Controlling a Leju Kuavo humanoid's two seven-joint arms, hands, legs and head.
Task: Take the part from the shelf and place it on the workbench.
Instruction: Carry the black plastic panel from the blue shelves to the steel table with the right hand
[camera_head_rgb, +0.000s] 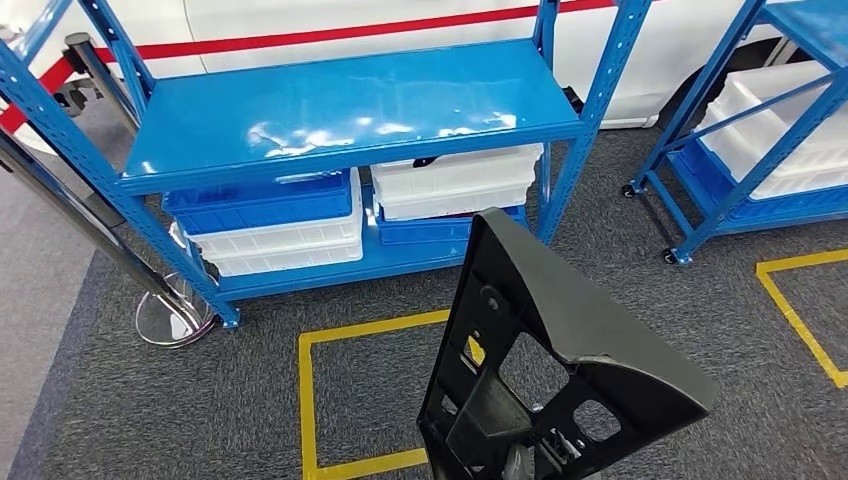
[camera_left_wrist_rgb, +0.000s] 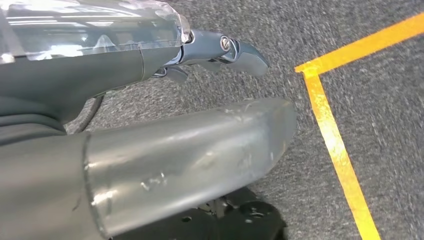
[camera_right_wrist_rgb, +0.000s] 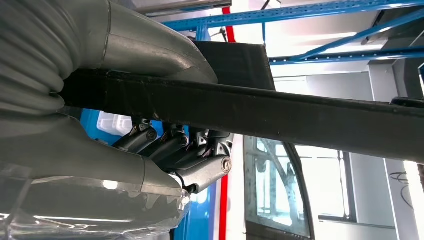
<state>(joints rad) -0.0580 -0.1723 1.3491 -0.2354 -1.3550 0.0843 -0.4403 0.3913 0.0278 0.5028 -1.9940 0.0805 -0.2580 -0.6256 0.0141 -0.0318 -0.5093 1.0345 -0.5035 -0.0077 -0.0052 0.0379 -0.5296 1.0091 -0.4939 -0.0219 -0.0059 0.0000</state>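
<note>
Part off the shelf, carried upright

Right hand (camera_right_wrist_rgb: 165, 150) clamped the black ribbed plastic bracket part (camera_head_rgb: 560, 360) between thumb and fingers, holding it upright over grey carpet (camera_head_rgb: 200, 400) beyond the blue steel shelf's (camera_head_rgb: 340, 105) front edge, probably for carrying. Left hand (camera_left_wrist_rgb: 220, 52) hung empty, fingers loosely extended.

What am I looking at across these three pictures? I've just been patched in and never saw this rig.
It's a two-armed humanoid robot. The head view looks down from its body: a blue shelf with white bins underneath, grey carpet marked with yellow tape, and a black part carried in front. The right wrist view sits behind the right hand, whose thumb and fingers grip that part's edge. The left wrist view shows the left hand hanging over the carpet, holding nothing, fingers apart.
</note>
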